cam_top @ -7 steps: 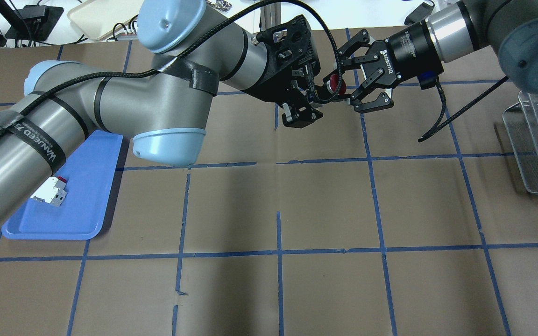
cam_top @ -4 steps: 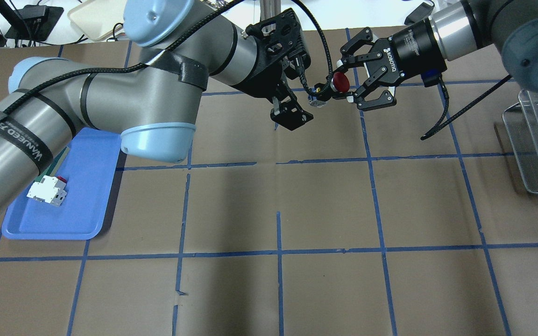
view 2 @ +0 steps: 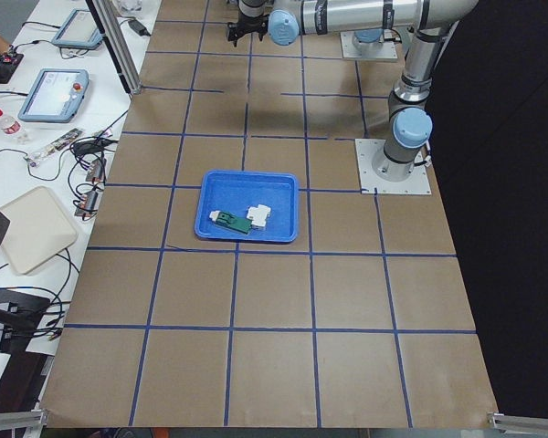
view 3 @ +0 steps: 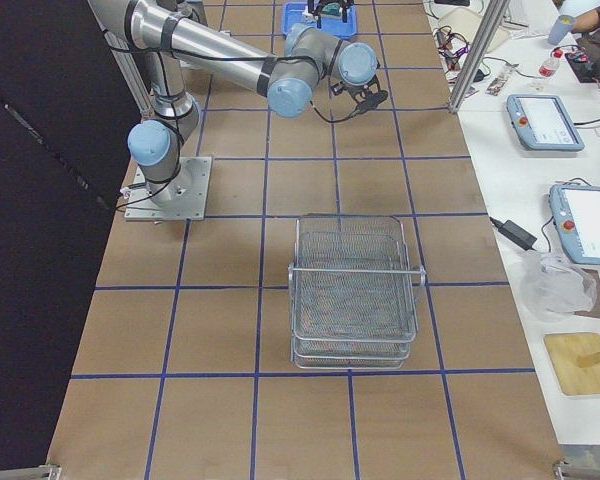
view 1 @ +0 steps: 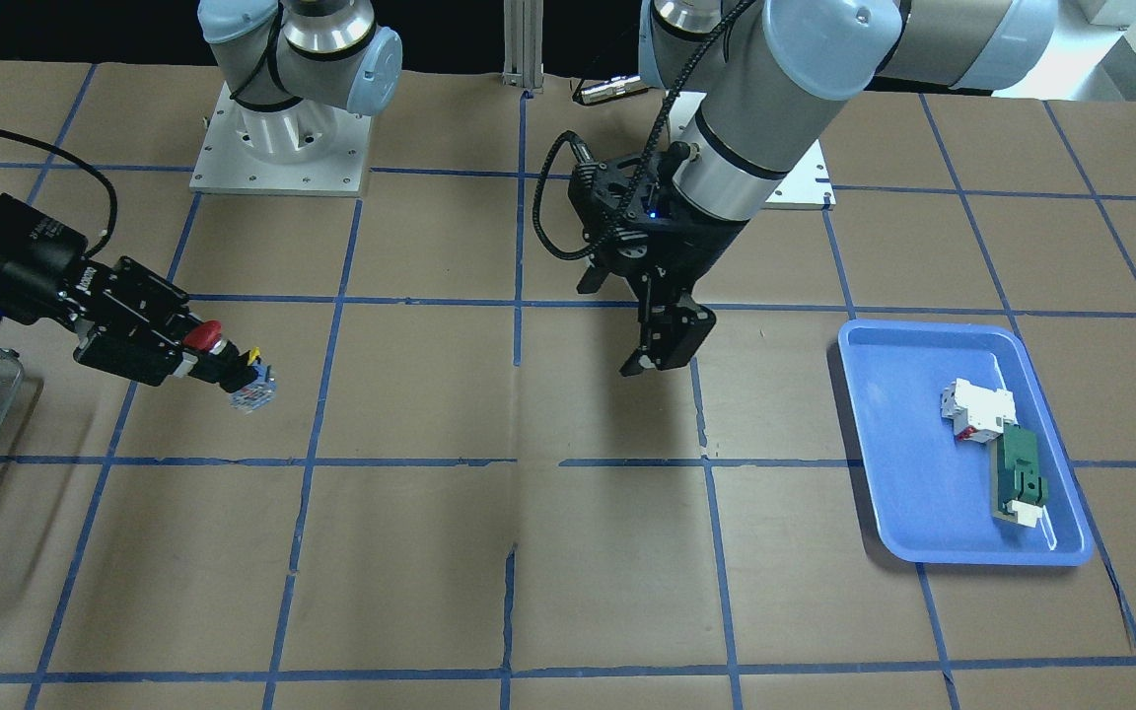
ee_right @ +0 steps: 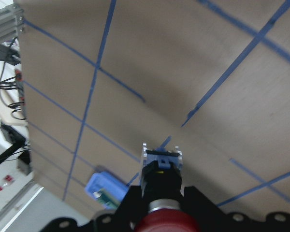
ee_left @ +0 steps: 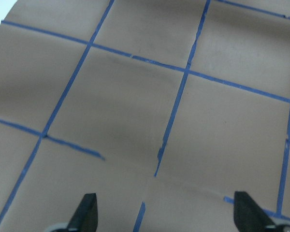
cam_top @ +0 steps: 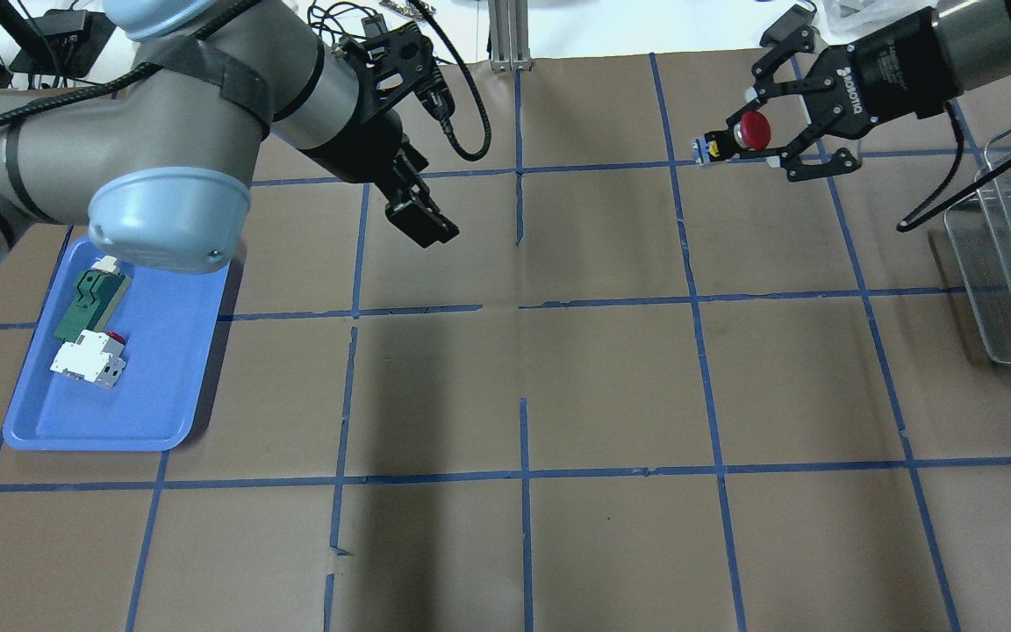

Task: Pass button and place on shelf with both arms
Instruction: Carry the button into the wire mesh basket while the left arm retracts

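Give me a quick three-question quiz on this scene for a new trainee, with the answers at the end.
1. True or false: the left gripper holds the button.
2. How many parts lie in the blue tray? A) none B) two C) four
3. Fill in: the button is clamped in the right gripper, above the table, not yet on the ____.
Key: 1 false; the left gripper is open and empty. 2 B: a white-and-red block and a green-and-white part. 3 shelf.

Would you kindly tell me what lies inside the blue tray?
A white-and-red block and a green-and-white flat part, end to end. The left arm's elbow covers the tray's far end overhead only.
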You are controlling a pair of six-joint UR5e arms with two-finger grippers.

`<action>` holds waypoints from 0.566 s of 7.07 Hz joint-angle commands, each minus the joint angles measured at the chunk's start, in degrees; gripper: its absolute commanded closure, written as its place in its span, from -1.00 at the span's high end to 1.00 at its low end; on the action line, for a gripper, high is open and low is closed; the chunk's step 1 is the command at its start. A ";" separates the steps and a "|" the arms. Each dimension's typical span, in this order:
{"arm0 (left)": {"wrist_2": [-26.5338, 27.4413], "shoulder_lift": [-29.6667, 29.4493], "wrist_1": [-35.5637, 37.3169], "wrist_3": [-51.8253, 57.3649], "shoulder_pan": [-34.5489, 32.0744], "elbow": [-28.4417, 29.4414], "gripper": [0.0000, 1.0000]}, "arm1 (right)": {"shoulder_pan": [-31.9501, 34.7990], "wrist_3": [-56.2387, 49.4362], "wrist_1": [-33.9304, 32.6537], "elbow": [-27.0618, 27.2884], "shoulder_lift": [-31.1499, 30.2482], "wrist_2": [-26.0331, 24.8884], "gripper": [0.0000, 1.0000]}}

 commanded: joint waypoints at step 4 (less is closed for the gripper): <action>9.77 3.38 -13.93 -16.98 6.06 0.22 1.00 | -9.63 -42.67 12.22 -14.99 4.15 -39.67 -1.00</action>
